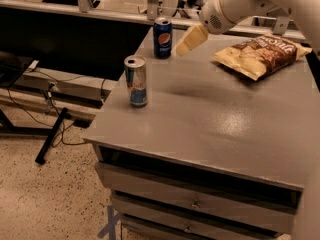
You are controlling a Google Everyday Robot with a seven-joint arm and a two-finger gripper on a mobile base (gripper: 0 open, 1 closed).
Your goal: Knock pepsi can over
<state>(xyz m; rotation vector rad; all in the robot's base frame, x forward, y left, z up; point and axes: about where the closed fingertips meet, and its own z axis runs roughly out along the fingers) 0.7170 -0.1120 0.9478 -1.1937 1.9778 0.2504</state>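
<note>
The pepsi can [162, 38] stands upright at the far left corner of the grey table [215, 119]; it is dark blue with a round logo and a silver top. My gripper [186, 43] hangs above the table just to the right of the can, a small gap from it, its pale fingertips pointing down and left. The white arm reaches in from the upper right.
A slimmer silver-and-blue can [136, 81] stands upright near the table's left edge, in front of the pepsi can. A brown and yellow chip bag [260, 54] lies at the far right. Drawers are below the tabletop. Cables and a black stand lie on the floor at left.
</note>
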